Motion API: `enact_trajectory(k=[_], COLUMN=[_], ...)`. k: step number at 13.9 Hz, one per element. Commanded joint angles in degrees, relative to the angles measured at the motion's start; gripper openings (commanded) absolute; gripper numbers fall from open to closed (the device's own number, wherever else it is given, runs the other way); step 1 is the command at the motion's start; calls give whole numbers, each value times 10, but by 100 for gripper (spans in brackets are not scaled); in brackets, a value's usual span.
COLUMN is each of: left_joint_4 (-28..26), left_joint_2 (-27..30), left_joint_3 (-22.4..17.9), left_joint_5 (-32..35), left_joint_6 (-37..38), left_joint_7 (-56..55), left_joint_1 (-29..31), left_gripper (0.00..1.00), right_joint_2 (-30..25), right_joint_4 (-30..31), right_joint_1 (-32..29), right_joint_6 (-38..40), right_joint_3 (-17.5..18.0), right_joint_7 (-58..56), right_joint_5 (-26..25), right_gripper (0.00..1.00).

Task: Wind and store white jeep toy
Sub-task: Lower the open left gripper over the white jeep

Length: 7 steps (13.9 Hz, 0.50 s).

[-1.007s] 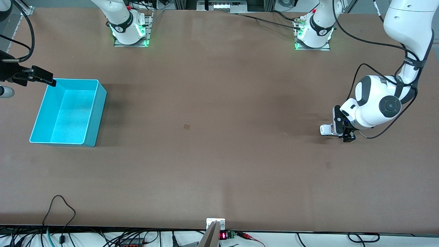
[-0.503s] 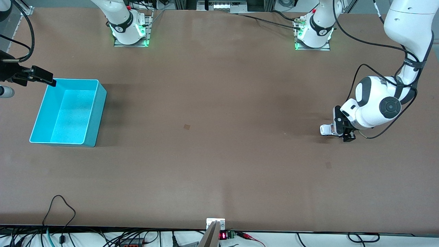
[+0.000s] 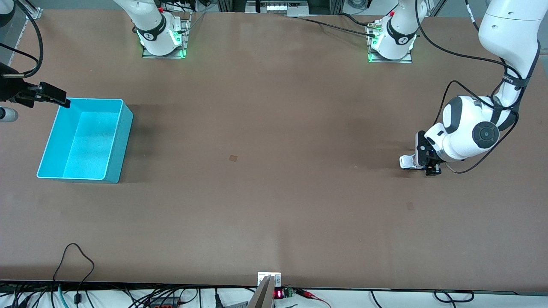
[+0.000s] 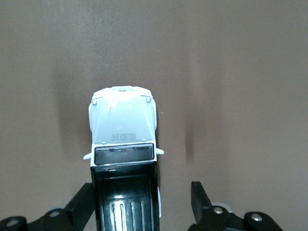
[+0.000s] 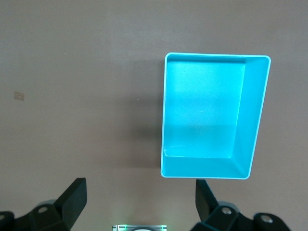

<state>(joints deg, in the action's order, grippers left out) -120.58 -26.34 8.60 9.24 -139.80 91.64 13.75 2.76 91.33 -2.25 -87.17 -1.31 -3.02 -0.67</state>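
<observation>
White jeep toy (image 3: 407, 161) sits on the brown table (image 3: 274, 201) toward the left arm's end, wheels down, well apart from the turquoise bin (image 3: 122, 141) at the right arm's end. Left gripper (image 3: 428, 165) is low at the jeep's black rear section, with the white hood sticking out from it toward the table's middle. Left wrist view: jeep (image 4: 122, 125) lies lengthwise between the two fingers of the left gripper (image 4: 142, 192), hood pointing away from the wrist. Jaws are spread and straddle the black rear roof. One finger (image 4: 83, 202) is just beside the car's flank, contact uncertain; the other finger (image 4: 198, 199) stands clearly apart from it, with bare table between. No grasp on the toy. Right arm waits: right gripper (image 3: 60, 99) hangs over the table just beside the bin's corner farthest from the front camera. Right wrist view: right gripper (image 5: 140, 187) has its jaws released wide, nothing between them. The bin (image 5: 252, 120) shows only its own turquoise floor and walls, upright, opening up.
</observation>
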Motion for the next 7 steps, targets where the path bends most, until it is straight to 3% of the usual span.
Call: enact_trajectory(k=[1,7], left_joint_4=[3,2], left_joint_2=[-6,6], left_joint_3=[8,8], left_joint_5=[14,14], left_joint_6=[-7,-3], left_joint_7=[12,14], left_joint_1=[12,11], left_gripper=[70,33], right_joint_2=[4,4], right_joint_4=[-10,-10], right_joint_1=[-7,-7], right_joint_6=[9,10], right_joint_3=[3,3], right_joint_7=[-12,-12], right_joint_5=[4,4], right_gripper=[100,100])
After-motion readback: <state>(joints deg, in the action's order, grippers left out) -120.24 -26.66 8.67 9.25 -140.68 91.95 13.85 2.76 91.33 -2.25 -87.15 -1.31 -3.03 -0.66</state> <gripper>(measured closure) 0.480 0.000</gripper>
